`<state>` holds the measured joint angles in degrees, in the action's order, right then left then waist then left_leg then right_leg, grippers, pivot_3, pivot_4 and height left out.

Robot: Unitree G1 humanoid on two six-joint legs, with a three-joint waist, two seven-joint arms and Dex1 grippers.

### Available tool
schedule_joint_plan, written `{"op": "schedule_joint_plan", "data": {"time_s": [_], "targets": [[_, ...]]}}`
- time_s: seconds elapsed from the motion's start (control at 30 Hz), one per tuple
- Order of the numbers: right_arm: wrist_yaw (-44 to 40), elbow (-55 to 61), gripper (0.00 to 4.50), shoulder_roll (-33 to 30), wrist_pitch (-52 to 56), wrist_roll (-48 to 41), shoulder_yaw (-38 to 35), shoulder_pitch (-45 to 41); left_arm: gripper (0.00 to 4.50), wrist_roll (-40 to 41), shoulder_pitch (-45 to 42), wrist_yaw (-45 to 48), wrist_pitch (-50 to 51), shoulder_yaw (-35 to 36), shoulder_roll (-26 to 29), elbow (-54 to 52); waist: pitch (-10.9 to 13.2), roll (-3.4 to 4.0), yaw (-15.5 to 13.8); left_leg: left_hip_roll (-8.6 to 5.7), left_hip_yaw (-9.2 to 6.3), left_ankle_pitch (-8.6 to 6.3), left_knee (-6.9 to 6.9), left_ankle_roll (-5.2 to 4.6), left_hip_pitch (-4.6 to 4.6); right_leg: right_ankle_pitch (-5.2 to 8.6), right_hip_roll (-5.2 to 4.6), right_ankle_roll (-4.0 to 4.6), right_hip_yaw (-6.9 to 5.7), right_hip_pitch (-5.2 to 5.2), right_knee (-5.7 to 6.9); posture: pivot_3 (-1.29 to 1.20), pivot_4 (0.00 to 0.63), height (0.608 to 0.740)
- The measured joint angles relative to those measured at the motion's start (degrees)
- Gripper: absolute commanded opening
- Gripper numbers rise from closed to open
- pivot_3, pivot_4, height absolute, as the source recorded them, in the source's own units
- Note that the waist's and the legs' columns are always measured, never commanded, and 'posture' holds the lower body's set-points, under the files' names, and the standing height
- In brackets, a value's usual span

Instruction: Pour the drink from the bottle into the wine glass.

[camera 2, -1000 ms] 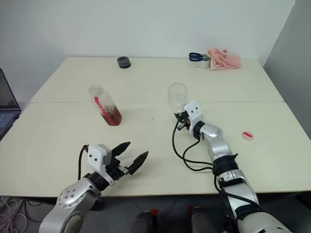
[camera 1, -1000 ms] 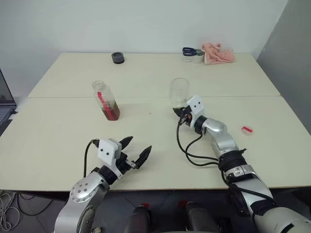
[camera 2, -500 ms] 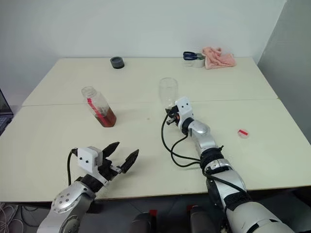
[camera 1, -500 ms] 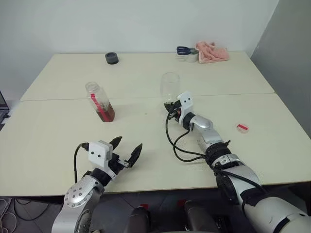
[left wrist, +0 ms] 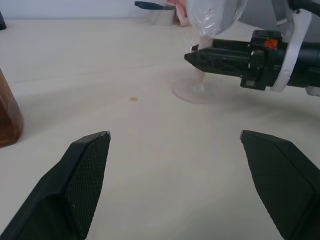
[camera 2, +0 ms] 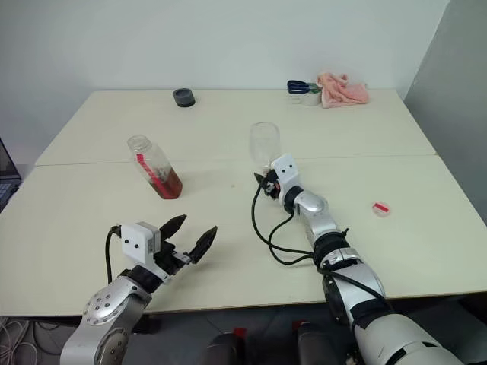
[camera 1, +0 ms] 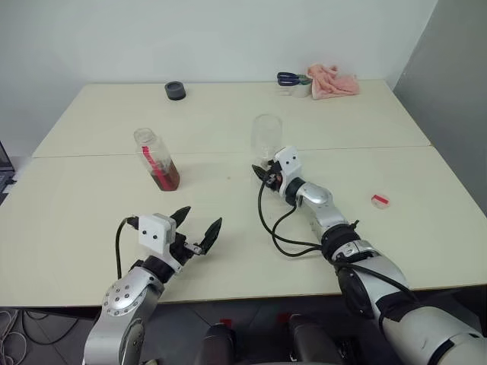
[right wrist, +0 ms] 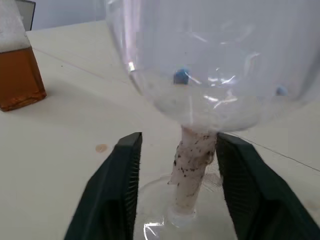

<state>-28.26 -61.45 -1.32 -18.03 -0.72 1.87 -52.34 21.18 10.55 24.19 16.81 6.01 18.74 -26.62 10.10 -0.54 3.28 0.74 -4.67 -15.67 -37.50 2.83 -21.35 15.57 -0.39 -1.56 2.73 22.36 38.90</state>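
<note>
Wine glass (right wrist: pixel 200 100): judged fragile, top-heavy; best taken at stem. Right gripper (right wrist: pixel 175 200) straddled stem at 12 o'clock, jaws parted, ungripped. Left gripper (left wrist: pixel 175 145) gaped wide, empty.

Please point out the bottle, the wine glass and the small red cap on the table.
bottle (camera 1: pixel 157 161): left eye view, on its red label strip.
wine glass (right wrist: pixel 192 170): right wrist view, on its stem.
small red cap (camera 2: pixel 380 208): right eye view, on its top.

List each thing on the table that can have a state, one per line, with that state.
bottle: upright, uncapped, part full of brown drink
wine glass: upright, empty
left gripper: open, holding nothing
right gripper: open, one finger either side of the glass stem, not gripping it
red cap: off the bottle, lying on the table
</note>
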Motion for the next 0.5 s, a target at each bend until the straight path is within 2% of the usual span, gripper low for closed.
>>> {"op": "schedule_joint_plan", "data": {"time_s": [0.13,0.33,0.43,0.5], "targets": [[0.0,0.0,4.47,0.0,-0.3,0.1,0.0,0.2,4.5,-0.3,-0.3,0.0,0.0,-0.5,-0.2,0.3,0.0,0.0,0.0,0.01,0.0,0.0,0.06,0.0,0.0,0.01,0.0,0.01,0.0,0.02,0.0,0.0,0.15,0.74],[-2.0,2.6,4.47,-1.0,1.0,-0.7,-0.1,2.5,4.5,-0.8,-1.2,0.0,-0.1,-0.6,-0.2,0.9,0.0,0.0,0.0,-0.01,0.01,0.01,0.3,0.01,0.07,0.02,-0.02,0.03,0.01,0.02,-0.05,0.0,0.15,0.74],[-4.8,11.6,4.47,-4.5,4.6,-1.7,-0.1,8.9,4.5,-0.8,-1.3,-1.3,-0.1,0.7,-0.9,1.8,0.0,0.0,-0.5,-0.02,-0.04,0.01,0.43,0.02,0.1,0.05,-0.05,0.07,-0.03,0.01,-0.12,0.0,0.15,0.74],[-7.8,22.2,4.47,-8.8,9.3,-3.0,0.0,15.8,4.5,-0.8,-1.5,-2.5,-0.1,2.1,-1.2,2.1,0.0,0.02,-1.1,-0.03,-0.07,0.01,0.48,0.02,0.04,0.06,-0.1,0.07,-0.06,0.02,-0.22,0.0,0.15,0.74]]}}
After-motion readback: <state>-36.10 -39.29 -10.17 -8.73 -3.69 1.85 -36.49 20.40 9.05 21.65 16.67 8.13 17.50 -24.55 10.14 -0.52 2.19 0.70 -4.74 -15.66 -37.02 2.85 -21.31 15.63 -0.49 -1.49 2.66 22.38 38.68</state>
